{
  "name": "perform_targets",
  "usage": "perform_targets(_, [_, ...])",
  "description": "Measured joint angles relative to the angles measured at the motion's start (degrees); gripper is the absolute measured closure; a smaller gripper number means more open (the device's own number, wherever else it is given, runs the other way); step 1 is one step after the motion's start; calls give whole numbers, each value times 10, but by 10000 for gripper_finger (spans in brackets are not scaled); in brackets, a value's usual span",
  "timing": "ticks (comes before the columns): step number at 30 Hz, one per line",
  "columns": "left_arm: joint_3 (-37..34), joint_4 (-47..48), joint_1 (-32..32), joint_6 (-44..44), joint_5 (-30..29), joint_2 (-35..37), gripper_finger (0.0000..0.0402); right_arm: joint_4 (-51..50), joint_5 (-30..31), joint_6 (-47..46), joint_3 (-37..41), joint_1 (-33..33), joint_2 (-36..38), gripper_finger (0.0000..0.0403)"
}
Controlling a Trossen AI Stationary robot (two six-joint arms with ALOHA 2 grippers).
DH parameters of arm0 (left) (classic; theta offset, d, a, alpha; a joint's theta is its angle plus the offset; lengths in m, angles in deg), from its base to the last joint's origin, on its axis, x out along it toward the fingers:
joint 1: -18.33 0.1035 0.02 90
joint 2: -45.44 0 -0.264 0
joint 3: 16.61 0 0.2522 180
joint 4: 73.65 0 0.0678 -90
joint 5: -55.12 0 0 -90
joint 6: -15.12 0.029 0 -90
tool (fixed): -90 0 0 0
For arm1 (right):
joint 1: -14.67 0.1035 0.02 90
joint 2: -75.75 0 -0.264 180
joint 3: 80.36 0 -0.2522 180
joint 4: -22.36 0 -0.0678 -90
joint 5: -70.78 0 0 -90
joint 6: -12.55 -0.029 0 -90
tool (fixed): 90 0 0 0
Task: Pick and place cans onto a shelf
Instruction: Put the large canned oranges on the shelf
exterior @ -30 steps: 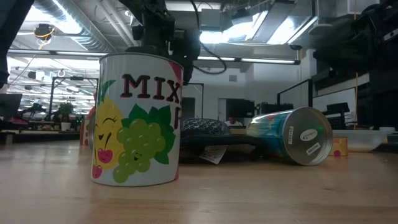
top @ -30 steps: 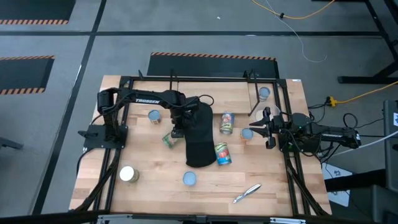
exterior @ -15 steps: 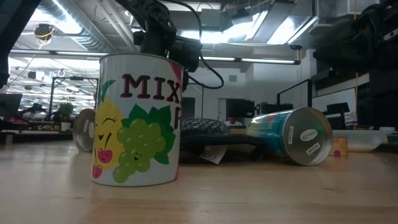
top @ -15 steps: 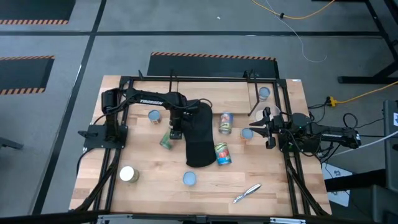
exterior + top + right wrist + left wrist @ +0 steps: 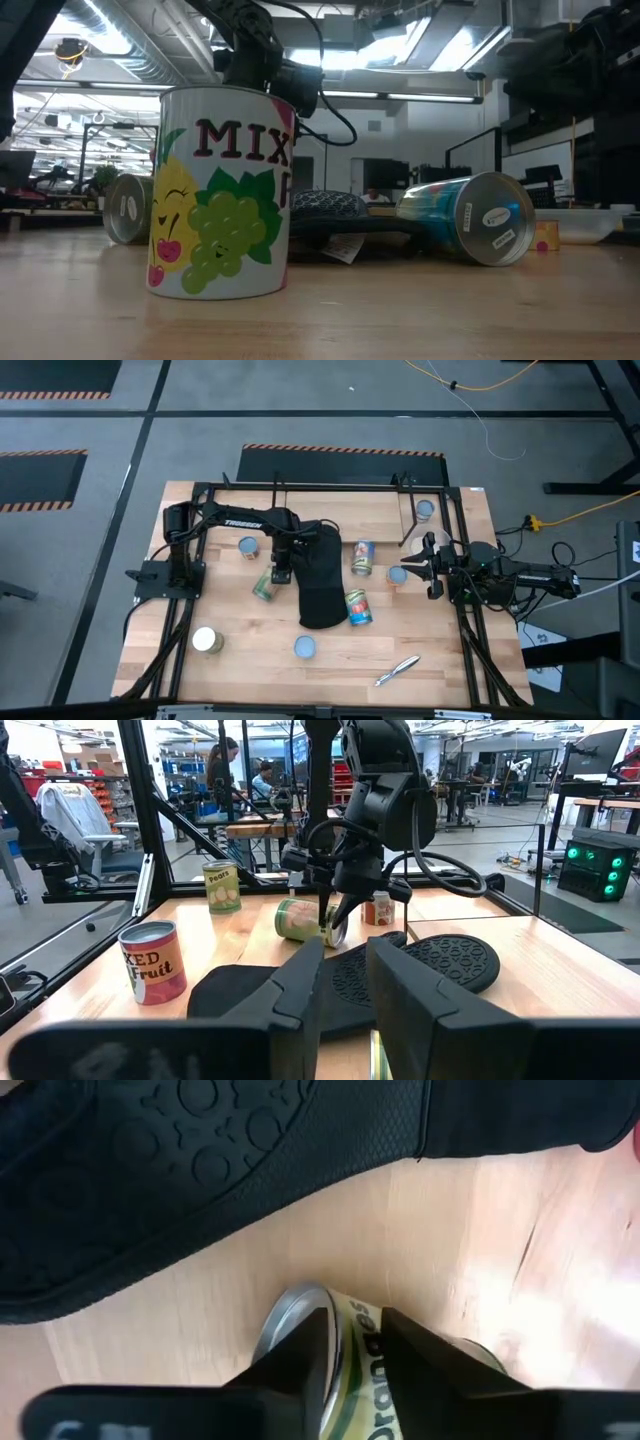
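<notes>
While the right gripper (image 5: 414, 567) waits narrow-jawed at the table's (image 5: 440, 660) right edge beside an upright can (image 5: 397, 576), the left gripper (image 5: 278, 572) hangs over a toppled can (image 5: 264, 586) lying just beside the black mat (image 5: 320, 585), fingers (image 5: 300, 1360) straddling its rim, grip unclear.
</notes>
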Motion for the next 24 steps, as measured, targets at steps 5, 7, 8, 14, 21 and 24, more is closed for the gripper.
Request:
perform_targets(5, [0,5,0,0,0,0,362,0,0,0,0,0,0,319])
perform_targets(7, [0,5,0,0,0,0,378,0,0,0,0,0,0,319])
perform_targets(8, [0,5,0,0,0,0,385,0,0,0,0,0,0,319])
perform_targets(14, [0,5,0,0,0,0,394,0,0,0,0,0,0,319])
perform_targets(21, [0,5,-1,0,0,0,399,0,0,0,0,0,0,319])
perform_targets(24, [0,5,-6,-1,0,0,399,0,0,0,0,0,0,319])
